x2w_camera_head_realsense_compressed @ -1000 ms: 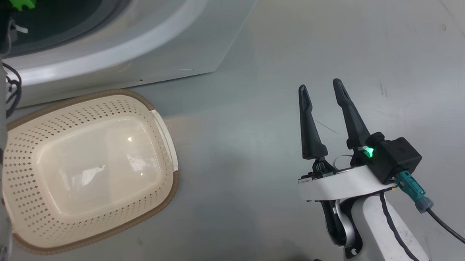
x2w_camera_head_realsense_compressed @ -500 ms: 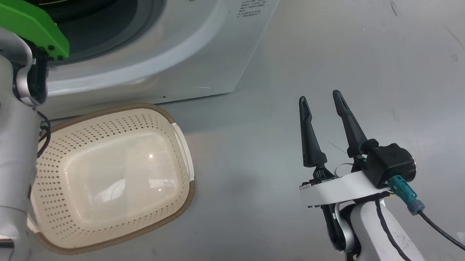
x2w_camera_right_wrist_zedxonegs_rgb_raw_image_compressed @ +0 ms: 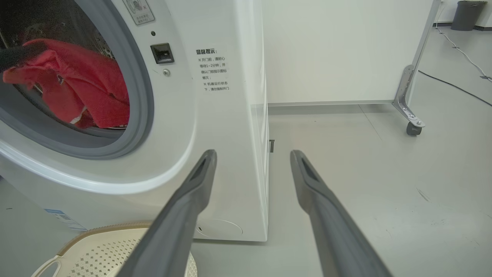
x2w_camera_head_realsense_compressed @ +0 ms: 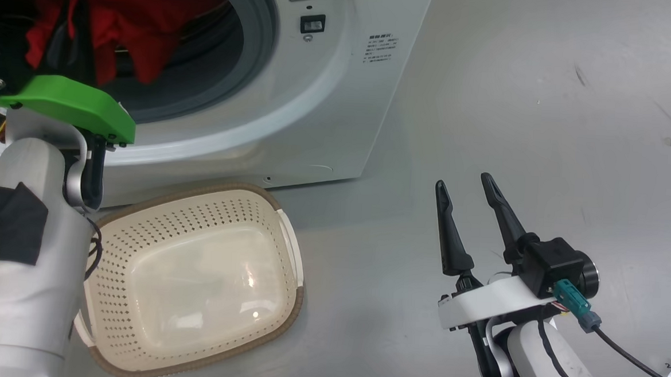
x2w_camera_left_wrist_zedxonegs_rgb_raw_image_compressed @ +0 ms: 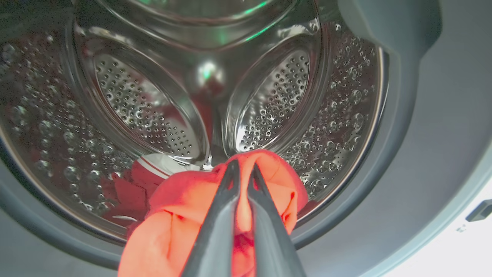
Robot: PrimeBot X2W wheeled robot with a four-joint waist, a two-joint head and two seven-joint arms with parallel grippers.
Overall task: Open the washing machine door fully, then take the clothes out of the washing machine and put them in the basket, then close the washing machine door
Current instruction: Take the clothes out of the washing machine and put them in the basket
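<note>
— What is the left gripper point(x2w_camera_left_wrist_zedxonegs_rgb_raw_image_compressed: 243, 170) doing?
— Its jaws are pinching almost together on a fold of the red clothes point(x2w_camera_left_wrist_zedxonegs_rgb_raw_image_compressed: 180, 204), inside the steel drum point(x2w_camera_left_wrist_zedxonegs_rgb_raw_image_compressed: 269, 96) of the washing machine point(x2w_camera_head_realsense_compressed: 329, 96), at eleven o'clock in the head view.
— And the right gripper point(x2w_camera_head_realsense_compressed: 463, 182)?
— It is hovering over the grey floor point(x2w_camera_head_realsense_compressed: 546, 107) at four o'clock, jaws spread wide, gripping nothing.
— Where is the basket point(x2w_camera_head_realsense_compressed: 196, 215) sitting?
— At seven o'clock, just in front of the machine, below the opening where the red cloth is hanging.
</note>
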